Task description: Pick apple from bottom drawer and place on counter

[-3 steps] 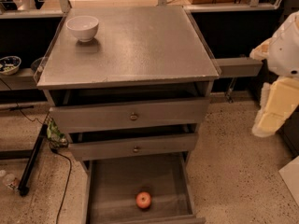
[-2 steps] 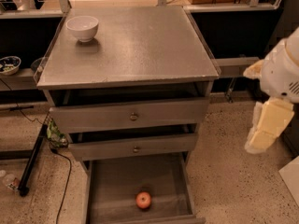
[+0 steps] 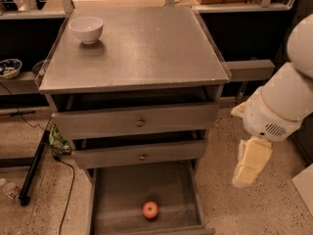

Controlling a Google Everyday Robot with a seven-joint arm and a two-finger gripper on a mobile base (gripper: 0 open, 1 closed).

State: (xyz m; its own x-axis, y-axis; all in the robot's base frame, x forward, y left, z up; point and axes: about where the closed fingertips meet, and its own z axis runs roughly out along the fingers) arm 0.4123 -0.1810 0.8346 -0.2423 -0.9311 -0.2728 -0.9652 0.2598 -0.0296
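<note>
The apple [image 3: 150, 209] is small and red-orange. It lies on the flat grey floor of the open bottom drawer [image 3: 117, 195], near the drawer's front lip. The counter [image 3: 142, 48] is the broad grey metal cabinet top above the drawers. My gripper [image 3: 246, 173] is pale yellow and hangs from the white arm [image 3: 281, 104] to the right of the cabinet. It is above the speckled floor, at about the height of the counter. It is well apart from the apple and holds nothing that I can see.
A white bowl [image 3: 86, 29] stands at the counter's back left corner. Two drawers with small brass knobs [image 3: 140, 122] sit slightly open above the bottom drawer. A narrow grey ledge [image 3: 252, 70] juts out on the right. A black stand [image 3: 33, 168] and cables lie on the floor at the left.
My arm and gripper have moved left and down, closer to the cabinet's right side. The apple, drawers and bowl have not moved.
</note>
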